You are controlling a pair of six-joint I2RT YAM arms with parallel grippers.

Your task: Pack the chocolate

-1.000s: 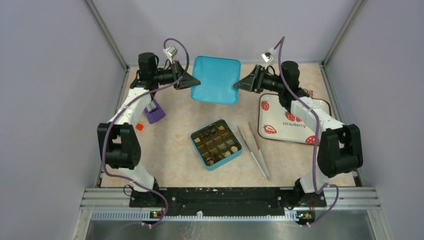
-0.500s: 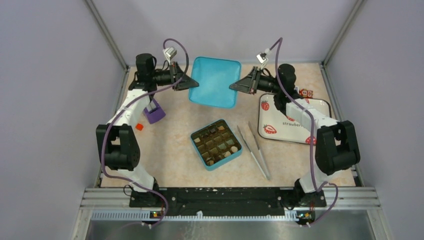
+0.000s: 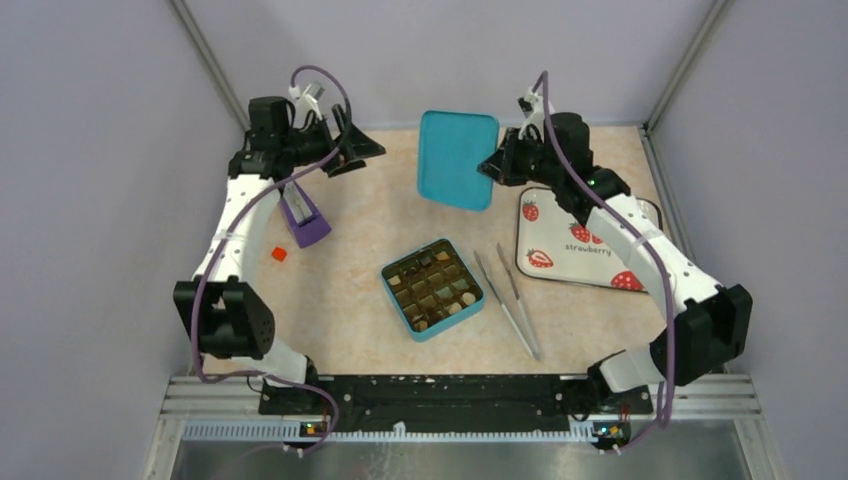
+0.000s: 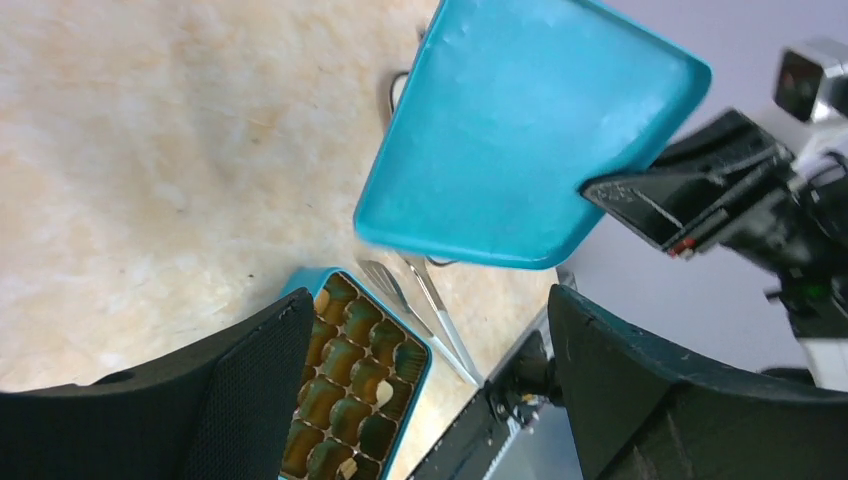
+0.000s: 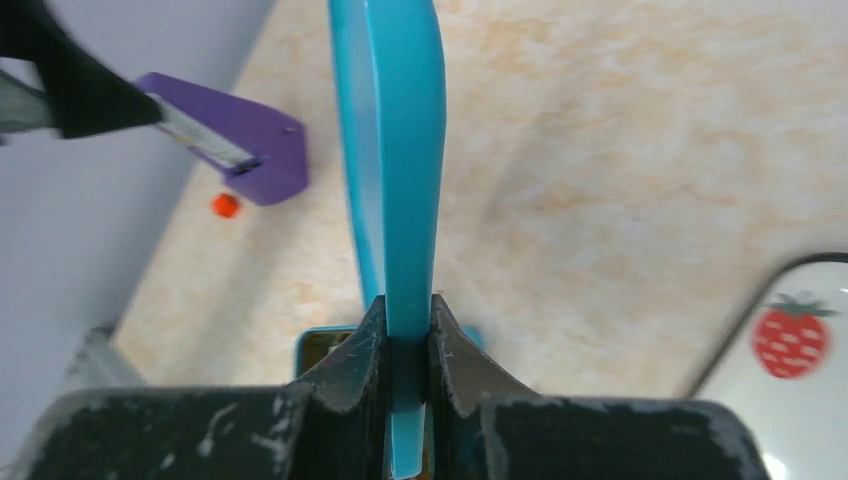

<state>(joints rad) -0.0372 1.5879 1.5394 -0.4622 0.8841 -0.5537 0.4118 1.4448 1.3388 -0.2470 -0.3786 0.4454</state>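
Note:
The chocolate (image 3: 432, 287) lies as small dark, tan and cream pieces in the compartments of an open teal tin (image 3: 396, 291) at the table's middle. The tin also shows in the left wrist view (image 4: 428, 362). My right gripper (image 3: 492, 165) is shut on the edge of the teal lid (image 3: 458, 160), which hangs tilted above the back of the table. In the right wrist view both fingers (image 5: 360, 350) pinch the lid (image 5: 395, 150). My left gripper (image 3: 356, 153) stands open, empty, apart from the lid's left side (image 4: 520, 130).
Metal tweezers (image 3: 510, 300) lie right of the tin. A white strawberry tray (image 3: 585, 245) sits at the right. A purple holder (image 3: 305, 222) and a small red bit (image 3: 279, 254) lie at the left, near the left arm.
The right gripper shut on the lid. The left gripper opened, let go of it and drew back to the left. The lid moved to the right and turned a little.

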